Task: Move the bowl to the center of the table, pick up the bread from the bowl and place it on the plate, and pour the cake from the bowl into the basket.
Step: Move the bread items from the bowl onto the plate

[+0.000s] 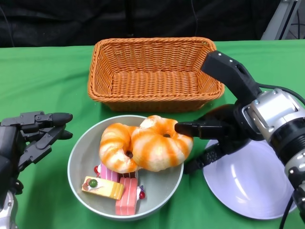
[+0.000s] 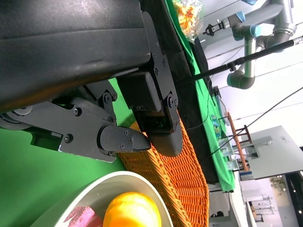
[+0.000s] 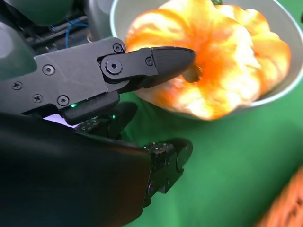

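Bowl point(image 1: 78, 179) sits right in front of me with the cake slices point(image 1: 112, 188) low and two breads point(image 1: 143, 145) piled on top, plate point(image 1: 250, 183) beside it, basket point(image 1: 155, 71) behind. My right hand point(image 1: 212, 133) is spread, one fingertip point(image 1: 183, 128) touching the nearer bread's hole, nothing held; left hand point(image 1: 28, 138) loosely curled, empty. Bread looks light and glossy, probably slippery, so I'd pinch through the ring

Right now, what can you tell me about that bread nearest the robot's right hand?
The bread is a glossy ring-shaped roll, orange with pale swirls and a small central hole. It rests tilted in the grey bowl, leaning on a second roll. The right hand has one fingertip at its hole; no grip shows.
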